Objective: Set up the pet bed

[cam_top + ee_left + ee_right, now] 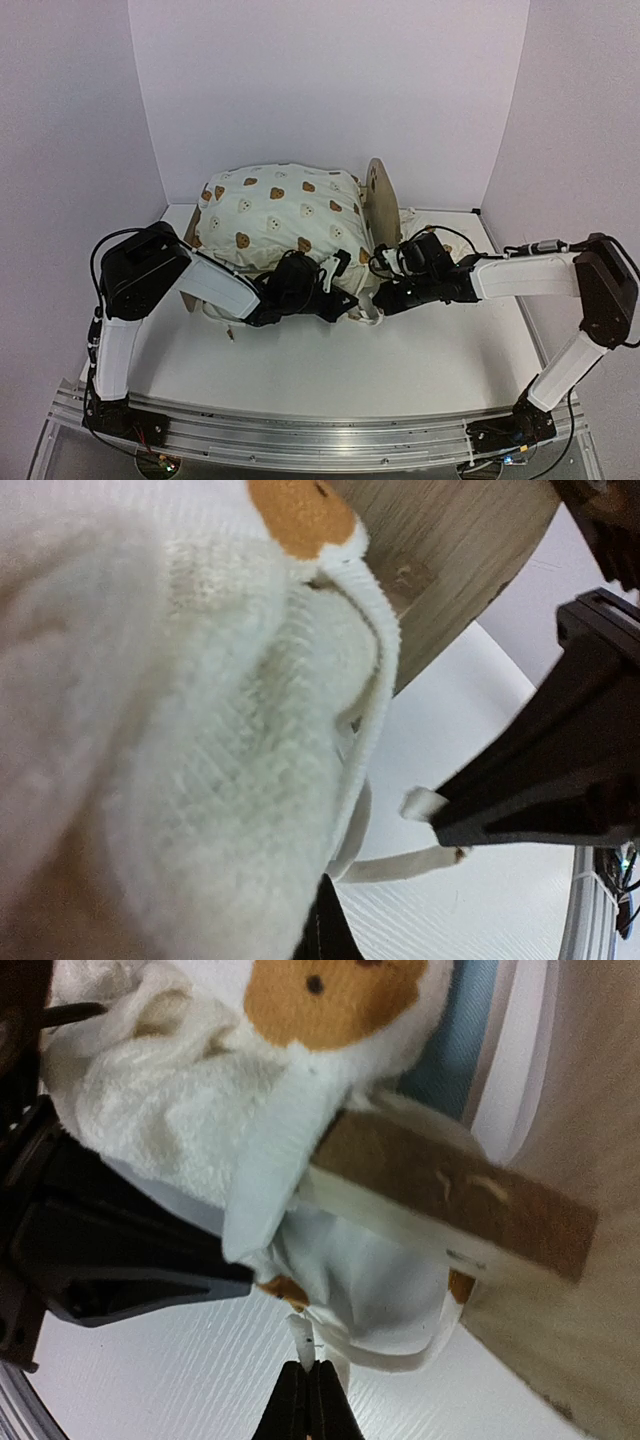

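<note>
The pet bed stands mid-table with its light-wood end board [378,200] on the right. The cream bear-print duvet [280,215] is heaped over it, and I cannot pick out a pillow. My left gripper [340,290] is at the duvet's near right corner. In its wrist view the fingers [325,930] look shut, with duvet fabric [180,730] draped over them. My right gripper [308,1385] is shut on the end of a white tie string [303,1335] below a wooden rail [450,1195]. A blue stripe of the base [460,1030] shows above.
White walls close in the table at the back and both sides. The white table top [420,360] lies in front of the bed. The two grippers are nearly touching at the bed's near right corner, and the left one [100,1250] fills the left of the right wrist view.
</note>
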Robot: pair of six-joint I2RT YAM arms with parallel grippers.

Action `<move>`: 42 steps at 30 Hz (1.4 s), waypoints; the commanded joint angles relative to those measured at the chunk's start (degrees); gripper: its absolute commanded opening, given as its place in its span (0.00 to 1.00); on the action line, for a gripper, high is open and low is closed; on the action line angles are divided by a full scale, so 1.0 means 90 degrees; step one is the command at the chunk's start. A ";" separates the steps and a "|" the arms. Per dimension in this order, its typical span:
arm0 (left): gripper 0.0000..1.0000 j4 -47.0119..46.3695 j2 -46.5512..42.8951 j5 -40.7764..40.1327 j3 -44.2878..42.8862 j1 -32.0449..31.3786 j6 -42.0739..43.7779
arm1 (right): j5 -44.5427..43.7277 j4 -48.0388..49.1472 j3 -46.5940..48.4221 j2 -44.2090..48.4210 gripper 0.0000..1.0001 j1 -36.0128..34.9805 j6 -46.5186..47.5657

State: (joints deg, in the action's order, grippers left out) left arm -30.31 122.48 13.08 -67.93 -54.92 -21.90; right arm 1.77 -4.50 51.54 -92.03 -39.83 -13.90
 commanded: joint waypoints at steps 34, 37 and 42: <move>0.21 0.0693 -0.1414 0.1232 0.0646 0.0976 0.6862 | 0.1351 0.4040 -0.0096 -0.1762 0.00 0.0060 0.0601; 0.23 -0.0157 -0.1226 0.1376 0.0985 0.0976 0.7586 | 0.1512 0.4040 -0.0089 -0.1705 0.00 0.0060 0.0672; 0.37 -0.0199 -0.1098 0.1601 0.1022 0.1098 0.7978 | 0.1638 0.4041 -0.0040 -0.1703 0.00 0.0057 0.0813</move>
State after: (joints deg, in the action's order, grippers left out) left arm -27.45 111.48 27.08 -58.94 -46.01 44.20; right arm 14.17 29.72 49.80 -107.26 -39.44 -8.45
